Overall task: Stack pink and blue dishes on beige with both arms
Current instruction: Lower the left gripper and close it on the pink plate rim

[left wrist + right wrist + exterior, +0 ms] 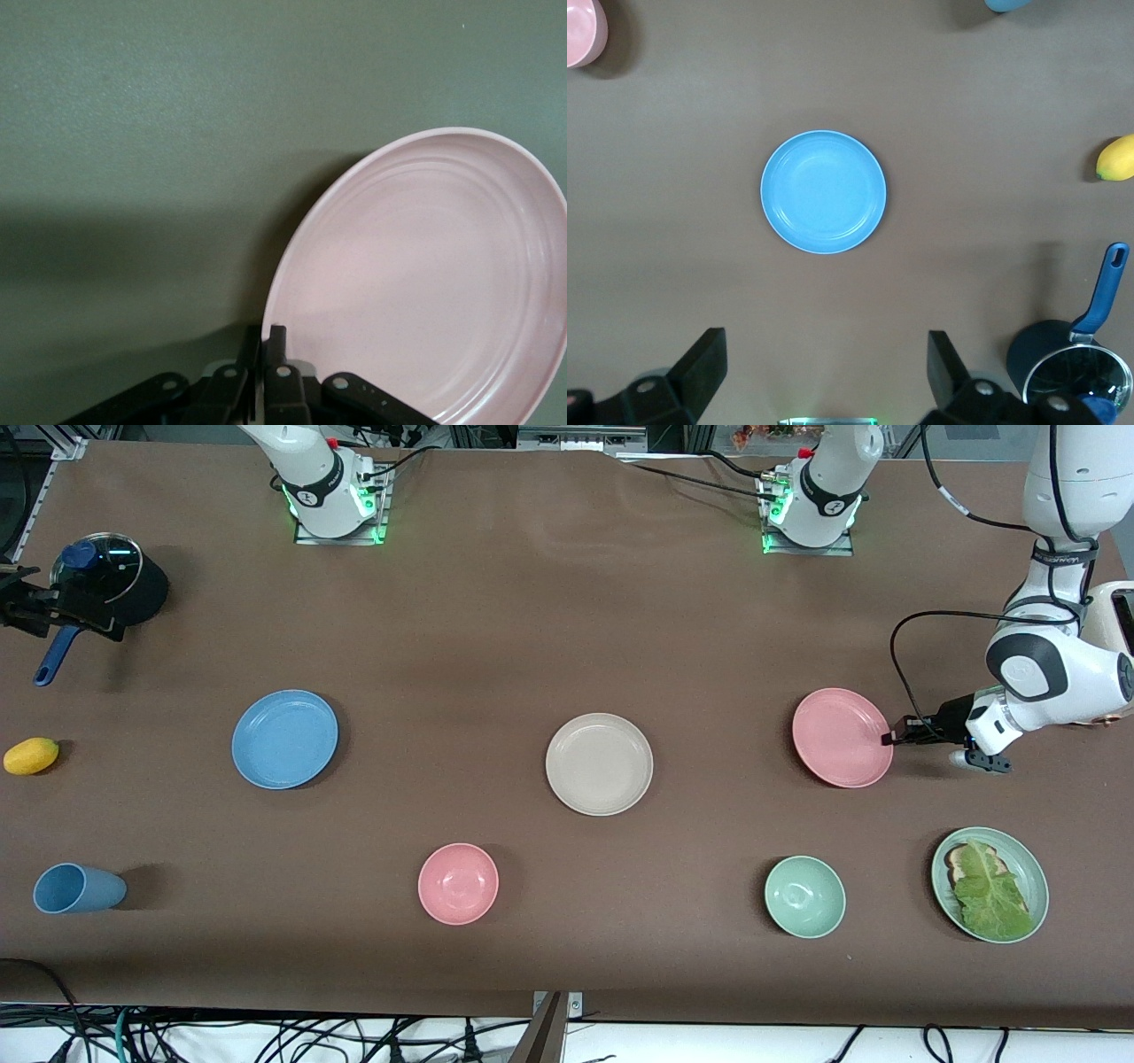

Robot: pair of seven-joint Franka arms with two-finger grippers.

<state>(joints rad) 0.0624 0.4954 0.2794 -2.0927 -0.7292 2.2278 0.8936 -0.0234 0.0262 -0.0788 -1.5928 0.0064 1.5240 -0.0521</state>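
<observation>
- Left gripper [889, 738] is down at the pink plate [841, 737], at the rim on the side toward the left arm's end of the table. The jaws are pinched nearly together on that rim, one finger above it and one below.
- From the left wrist camera, the pink plate [425, 283] fans out from the jaws with its held edge tilted up, casting a shadow on the table [133, 133]. Nothing lies in the plate.
- Right gripper [824, 372] hangs high with the jaws spread wide and nothing between them; the two dark fingertips [704, 359] stand well apart.
- The blue plate [823, 191] lies flat and bare on the table straight below the gap of those open jaws, untouched. In the front view the blue plate [284, 739] sits toward the right arm's end of the table.
- The beige plate [599, 763] rests mid-table between the blue and pink plates, well apart from both grippers, nothing stacked on it yet.
- Nearer the front camera: a blue cup [78, 888] on its side, a pink bowl [458, 883] and a green bowl [804, 896], both bare inside.
- A green plate [990, 884], near the left gripper and nearer the camera, carries a slice of toast [959, 857] with a lettuce leaf [988, 890] over it.
- Toward the right arm's end: a dark saucepan [111, 589] with a glass lid and blue handle, and a yellow mango [31, 755].
</observation>
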